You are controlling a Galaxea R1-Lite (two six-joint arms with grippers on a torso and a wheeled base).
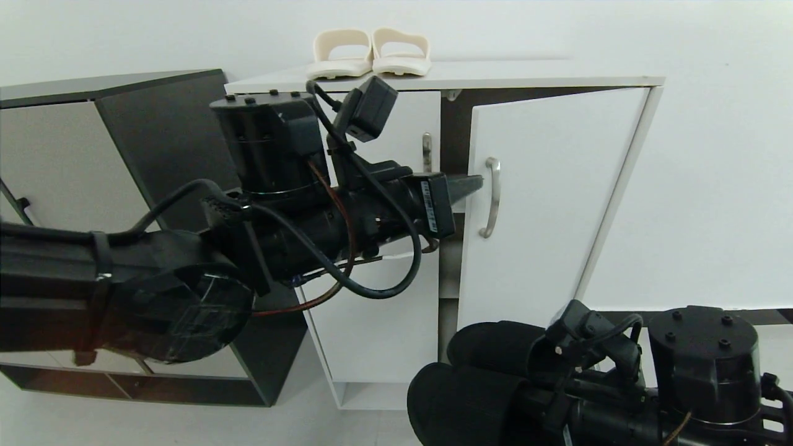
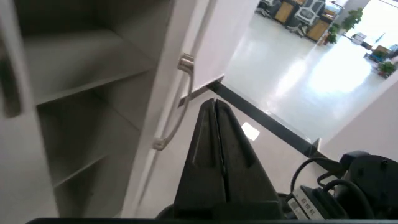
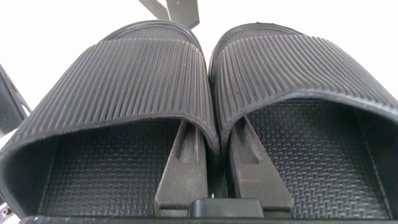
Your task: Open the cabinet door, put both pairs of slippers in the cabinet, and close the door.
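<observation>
A white cabinet (image 1: 526,79) is seen across the middle of the head view, against a white wall. A dark shelf unit (image 1: 161,130) is set just beside it, toward the left of the frame. The cabinet's right door (image 1: 545,204) is swung partly open, and a dark gap is left between it and the closed left door (image 1: 378,334). In the left wrist view, bare shelves (image 2: 87,71) are shown inside the cabinet.

A pair of black slippers (image 1: 483,371) is held at the lower middle of the head view, in front of the cabinet and below the open door. The right claw (image 3: 214,143) is clamped on them. One finger is tucked under each ribbed strap, and the adjoining sides of the two slippers (image 3: 143,81) are pinched between the fingers.

A pair of cream slippers (image 1: 370,52) is placed side by side on the cabinet top, at the upper middle of the frame, above the left door.

The left claw (image 1: 471,184) is held at the gap between the doors, just beside the curved metal handle (image 1: 492,198) of the open door. Its fingers are pressed together on nothing (image 2: 215,115). Whether the door edge is touched cannot be told.
</observation>
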